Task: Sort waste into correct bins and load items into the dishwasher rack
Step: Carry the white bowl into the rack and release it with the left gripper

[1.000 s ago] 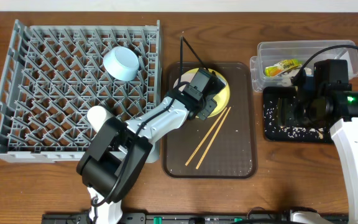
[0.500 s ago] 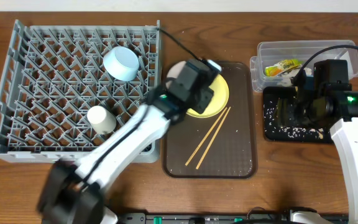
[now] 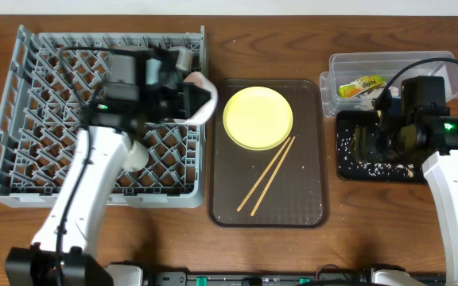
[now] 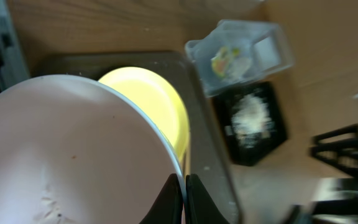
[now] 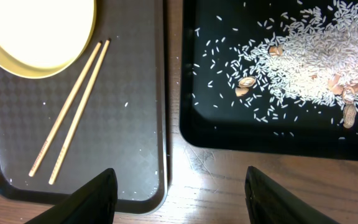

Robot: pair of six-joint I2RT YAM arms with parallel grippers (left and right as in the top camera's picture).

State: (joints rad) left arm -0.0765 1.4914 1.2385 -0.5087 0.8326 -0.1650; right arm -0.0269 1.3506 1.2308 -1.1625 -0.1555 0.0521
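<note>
Left gripper (image 4: 182, 186) clamps the rim of the white-pink bowl (image 4: 73, 149), plain only from its wrist; overhead, the bowl hangs over the right edge of the rack (image 3: 46, 171). Right gripper (image 5: 179, 171) gapes.

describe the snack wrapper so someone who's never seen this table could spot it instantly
Look to the far right corner of the table, where a clear plastic tub sits behind a black tray strewn with rice. The snack wrapper lies in the tub's left end. It is the only yellow-green printed thing there, unlike the white grains nearby.
</note>
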